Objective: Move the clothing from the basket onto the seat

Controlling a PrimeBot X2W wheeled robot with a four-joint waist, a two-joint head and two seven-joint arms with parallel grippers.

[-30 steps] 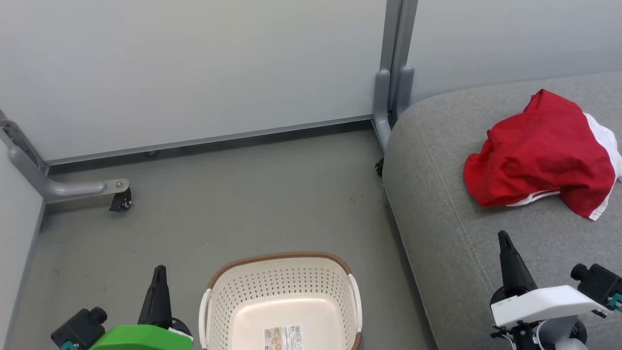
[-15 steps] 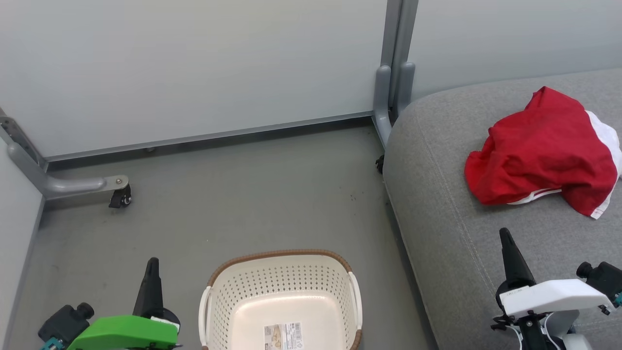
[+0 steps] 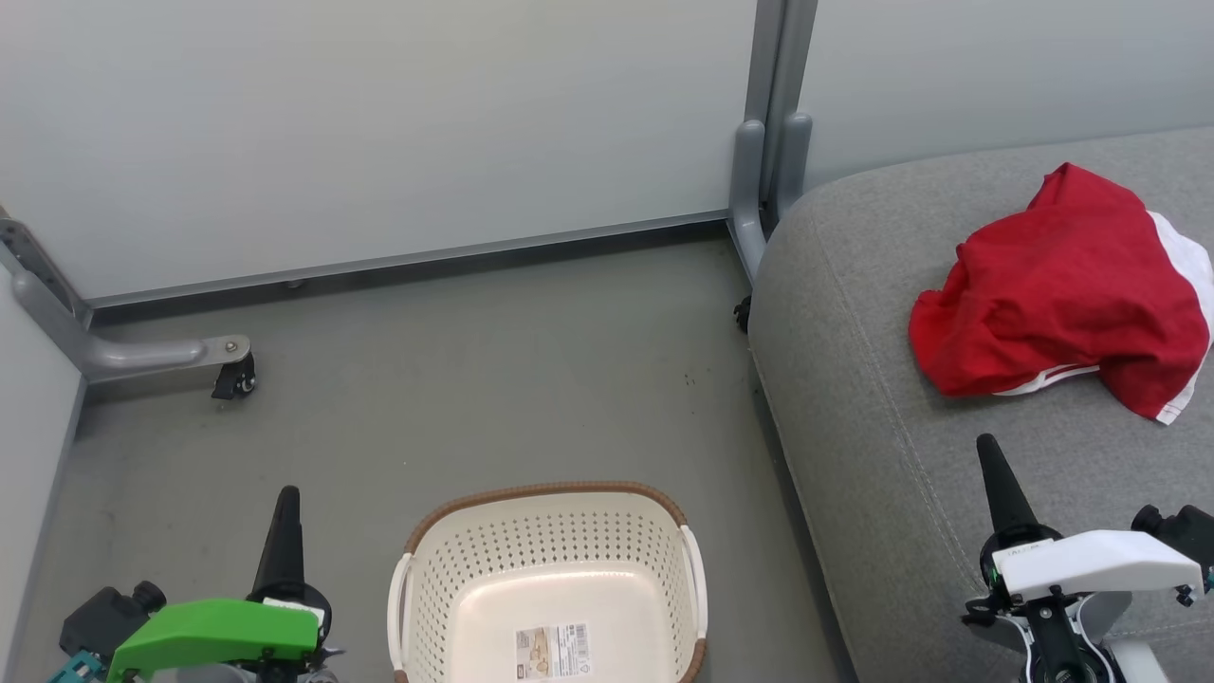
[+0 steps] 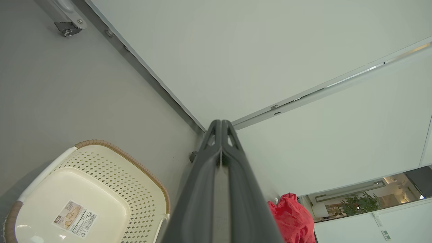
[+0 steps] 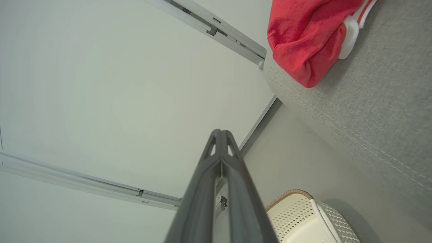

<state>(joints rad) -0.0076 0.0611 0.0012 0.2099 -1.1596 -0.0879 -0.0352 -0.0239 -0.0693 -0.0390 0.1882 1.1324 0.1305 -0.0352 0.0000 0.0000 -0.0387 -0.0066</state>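
The red clothing [image 3: 1062, 294] with white trim lies crumpled on the grey seat [image 3: 873, 398] at the right; the right wrist view shows the same clothing [image 5: 303, 37] and seat [image 5: 378, 111]. The cream basket [image 3: 550, 579] with a brown rim stands on the floor at bottom centre, holding nothing but its label sticker. My left gripper [image 3: 285, 495] is shut, left of the basket, above the floor. My right gripper [image 3: 987, 444] is shut above the seat's front part, short of the clothing. In the wrist views both pairs of fingers [image 4: 221, 152] [image 5: 220, 148] are pressed together with nothing between them.
Pale partition walls [image 3: 379, 133] close the back. A grey post [image 3: 768, 123] stands at the seat's far corner. A partition foot with a caster [image 3: 232, 375] sits at the left on the grey floor [image 3: 474, 379].
Both grippers have slid slightly higher in the head view, the left a little leftward. The whole picture has shifted a bit, so the camera moved. Clothing and basket lie as before.
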